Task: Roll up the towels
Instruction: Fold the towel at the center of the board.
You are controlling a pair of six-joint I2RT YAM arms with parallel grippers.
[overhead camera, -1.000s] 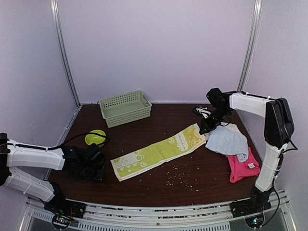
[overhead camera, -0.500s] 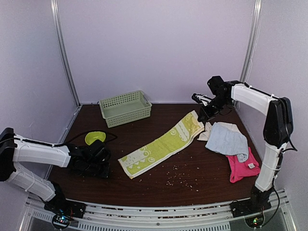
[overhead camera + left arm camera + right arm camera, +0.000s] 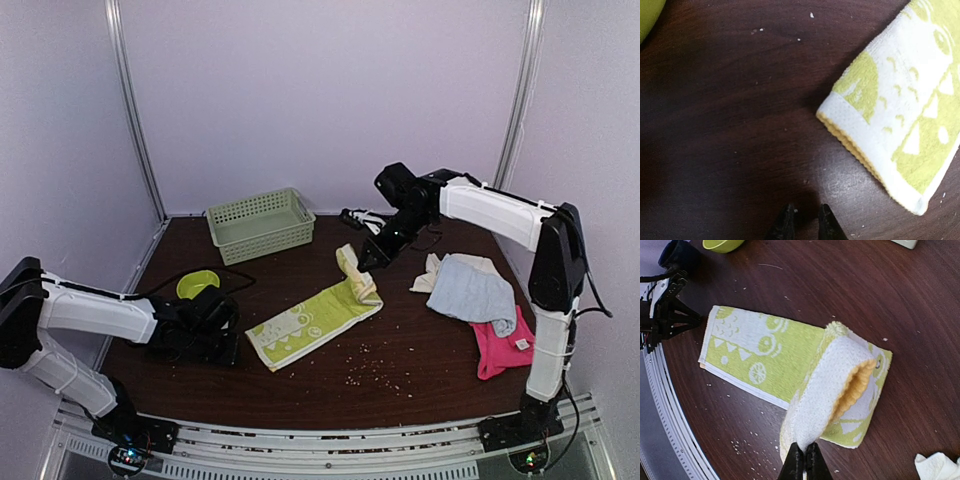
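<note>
Looking down from above, you have the right gripper [image 3: 368,262] clamped on the far end of the lime-green towel [image 3: 305,328]. That end is lifted and curled back over the part lying flat mid-table. Your left gripper [image 3: 222,338] sits low just beside the towel's near end, not on it. With that end unpinned, I judge the strip may slide toward the left arm instead of rolling, and the curl may go crooked. You have room. The basket [image 3: 260,224] and green bowl [image 3: 197,285] are well apart from the towel. The light blue towel [image 3: 470,290], cream towel [image 3: 428,272] and pink towel [image 3: 502,345] lie off to the right.

From the left wrist, your fingertips stand nearly together with a slim gap and hold nothing, only bare table [image 3: 715,125] beneath. The towel's corner lies near, up and to the right, untouched. Close here and you catch nothing.

From the right wrist, your jaws pinch the hem tight and the end arches in a wide, hollow loop. So loose a roll would likely spring open on release. The rail [image 3: 665,405] at the table's near edge runs just past the flat end, so pushing far that way risks crowding the left gripper.
</note>
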